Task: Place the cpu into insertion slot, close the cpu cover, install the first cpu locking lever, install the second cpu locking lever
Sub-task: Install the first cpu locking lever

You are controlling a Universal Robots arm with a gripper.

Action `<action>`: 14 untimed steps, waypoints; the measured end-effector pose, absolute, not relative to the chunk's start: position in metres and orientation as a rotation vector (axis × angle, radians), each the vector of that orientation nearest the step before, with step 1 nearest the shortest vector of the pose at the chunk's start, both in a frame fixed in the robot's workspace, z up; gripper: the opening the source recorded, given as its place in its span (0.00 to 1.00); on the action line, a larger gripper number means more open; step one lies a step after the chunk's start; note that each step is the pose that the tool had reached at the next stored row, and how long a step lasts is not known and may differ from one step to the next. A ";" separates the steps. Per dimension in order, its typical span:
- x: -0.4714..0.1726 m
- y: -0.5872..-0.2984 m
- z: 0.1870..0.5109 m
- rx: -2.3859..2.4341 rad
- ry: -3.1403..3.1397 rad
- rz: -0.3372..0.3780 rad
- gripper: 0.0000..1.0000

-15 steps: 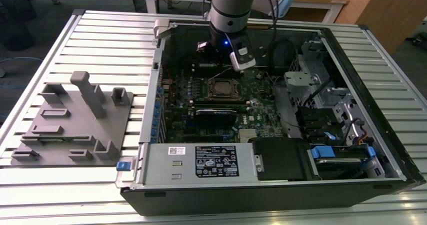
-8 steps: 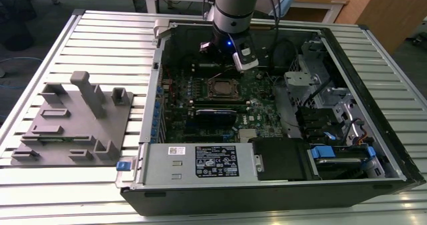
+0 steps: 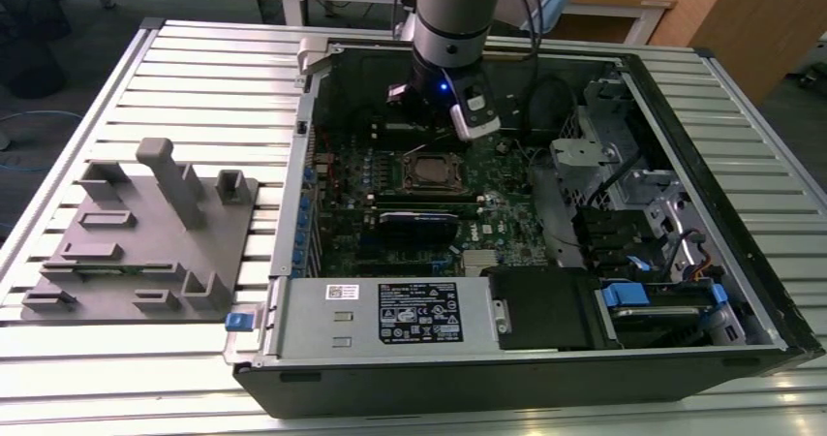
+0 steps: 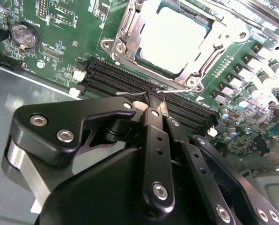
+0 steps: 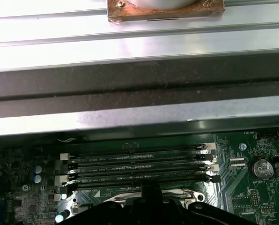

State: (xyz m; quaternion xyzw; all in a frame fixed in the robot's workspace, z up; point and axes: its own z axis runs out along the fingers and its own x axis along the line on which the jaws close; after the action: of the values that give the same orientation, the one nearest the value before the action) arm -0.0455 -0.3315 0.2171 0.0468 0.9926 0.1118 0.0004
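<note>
The cpu (image 4: pixel 172 37) lay seated in the insertion slot (image 3: pixel 432 171), a little above the middle of the exterior view, inside the open computer case (image 3: pixel 723 194) on the slatted desk (image 3: pixel 194 77). Its dull silver top looked through the window of the cpu cover (image 4: pixel 128 29), which lay flat around it, so I judged the first two steps to be finished.

The step in hand seemed to be a locking lever. In the second wrist view the pincer (image 4: pixel 154 104) had its two fingers drawn close together, almost no gap between them, and the thin wire of the locking lever (image 4: pixel 130 93) ran just at their tips, between the socket frame and the black memory slots (image 5: pixel 139 164). Whether the wire was truly pinched or only pressed, I could not tell, nor which of the two levers it was.

In my judgement, this step called for a firm push down and a small sideways motion, so that the springy wire could catch under its hook without slipping.
</note>
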 end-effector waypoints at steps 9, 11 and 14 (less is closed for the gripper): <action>-0.046 -0.331 0.215 0.146 3.115 0.341 0.11; -0.046 -0.331 0.214 0.146 3.115 0.341 0.11; -0.045 -0.331 0.214 0.147 3.115 0.340 0.11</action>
State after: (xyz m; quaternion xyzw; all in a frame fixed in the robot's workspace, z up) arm -0.0454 -0.3314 0.2139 0.0467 0.9930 0.1085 0.0024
